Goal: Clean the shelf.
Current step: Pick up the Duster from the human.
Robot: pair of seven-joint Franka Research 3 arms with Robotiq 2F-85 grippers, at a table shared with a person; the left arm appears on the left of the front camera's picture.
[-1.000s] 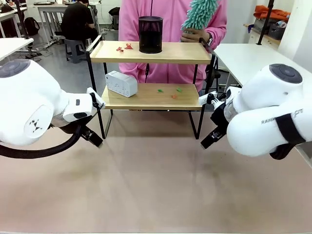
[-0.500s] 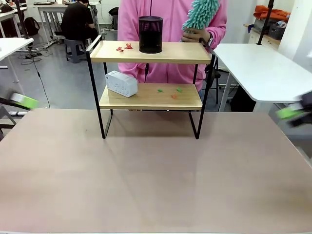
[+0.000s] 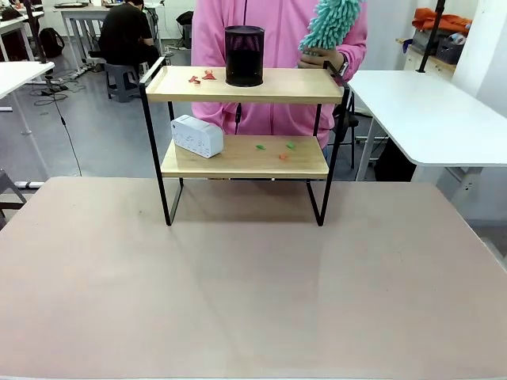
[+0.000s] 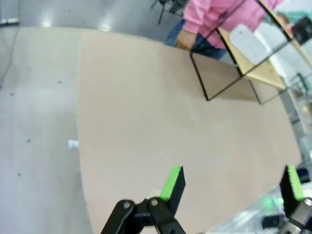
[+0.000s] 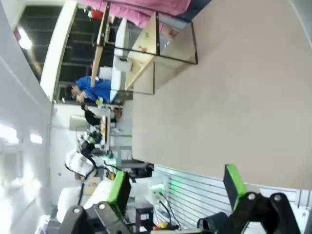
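Pale desk [image 3: 238, 285] in a busy workroom: the shelf [image 3: 293, 85] stands at twelve o'clock with paper scraps [image 3: 273, 148] on both boards, so cleaning looks unstarted. A person's hand [image 3: 321, 57] holds a teal duster [image 3: 329, 22]. Left claw [image 4: 233, 185] and right claw [image 5: 176, 185] gape wide, holding nothing.

From the near edge of the table [image 3: 238, 285], you have the shelf [image 3: 285, 85] at 12 o'clock, standing toward the far edge. On its top board a cup [image 3: 244, 55] sits near the middle, with paper scraps [image 3: 201, 77] just beside it at 9 o'clock. On the lower board a power strip [image 3: 196, 135] lies toward the 9 o'clock end, and loose bits [image 3: 277, 148] lie at 3 o'clock of it, apart from it. A person [image 3: 269, 32] stands right behind the shelf. Their hand [image 3: 321, 57] is at 2 o'clock of the cup, behind the top board's far corner, with a duster [image 3: 329, 22] above it. A side table [image 3: 420, 111] stands at 2 o'clock, apart from yours.
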